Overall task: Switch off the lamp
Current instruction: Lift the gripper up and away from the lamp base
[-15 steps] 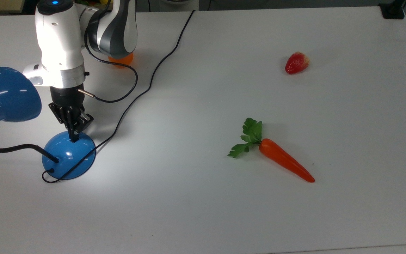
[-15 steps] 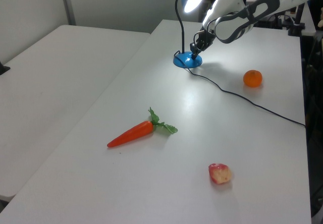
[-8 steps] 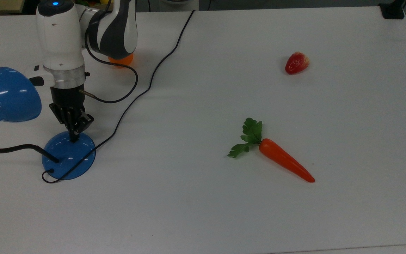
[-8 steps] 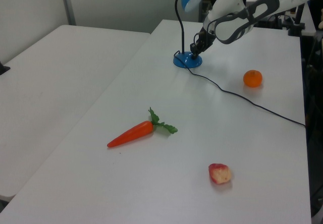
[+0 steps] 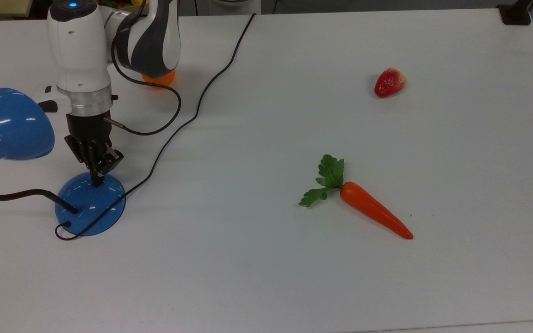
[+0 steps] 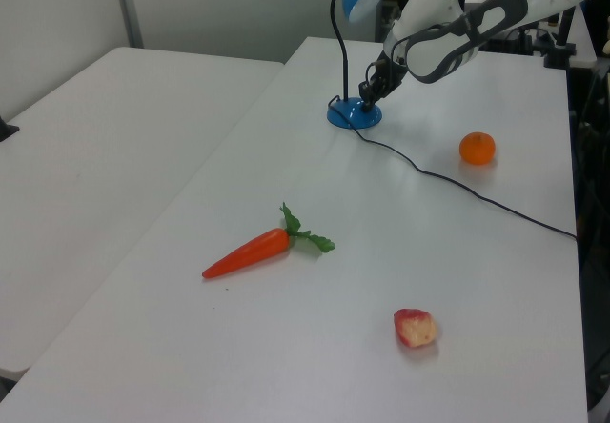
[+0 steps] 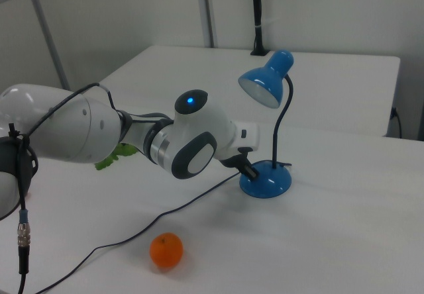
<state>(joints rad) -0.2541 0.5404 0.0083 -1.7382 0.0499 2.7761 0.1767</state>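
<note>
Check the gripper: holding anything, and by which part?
Nothing held. The gripper has its fingertips together, pressed down on the top of the lamp base; it is not clamped around any object.

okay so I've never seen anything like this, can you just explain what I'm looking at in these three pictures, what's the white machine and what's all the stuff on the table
The white machine is a robot arm ending in a small black gripper. The three pictures show one moment through three cameras: the top view looks down at the white table, and the left and right views look in from two sides. The gripper tip is down on the round base of a blue desk lamp, by the look of it at its switch, and it holds nothing. The lamp's shade looks unlit. Also on the table lie a toy carrot, a strawberry, an orange and a black cord.
</note>
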